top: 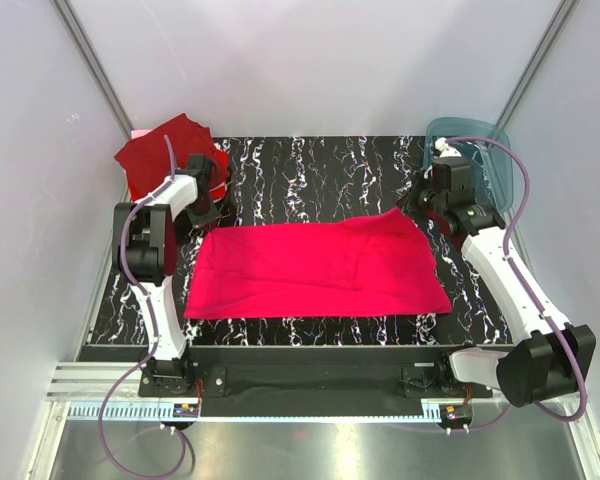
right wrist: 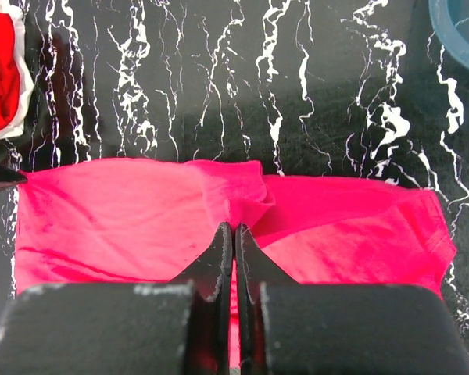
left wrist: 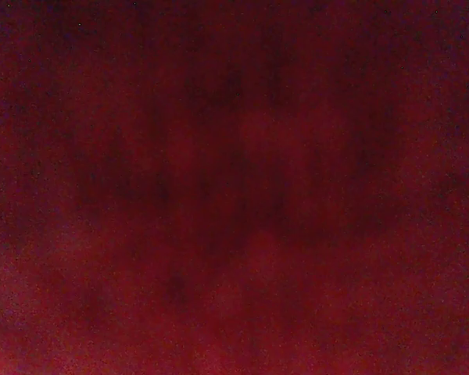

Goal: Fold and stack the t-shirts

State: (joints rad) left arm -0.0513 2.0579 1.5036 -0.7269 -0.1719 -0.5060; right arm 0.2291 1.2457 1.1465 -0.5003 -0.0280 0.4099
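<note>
A bright pink t-shirt (top: 320, 265) lies flat across the middle of the table, folded lengthwise. My right gripper (top: 420, 206) is at its back right corner. In the right wrist view its jaws (right wrist: 234, 228) are shut on a raised fold of the pink t-shirt (right wrist: 117, 219). A heap of red t-shirts (top: 160, 150) sits at the back left. My left gripper (top: 204, 205) is low between that heap and the pink shirt's back left corner. Dark red cloth (left wrist: 234, 187) fills the left wrist view and hides its fingers, so no grip shows.
A teal translucent bin (top: 480, 150) stands at the back right behind my right arm, its rim (right wrist: 461, 31) in the right wrist view. Red and white cloth (right wrist: 0, 78) lies at that view's left edge. The table (top: 310, 170) is black marble-patterned with grey walls round it.
</note>
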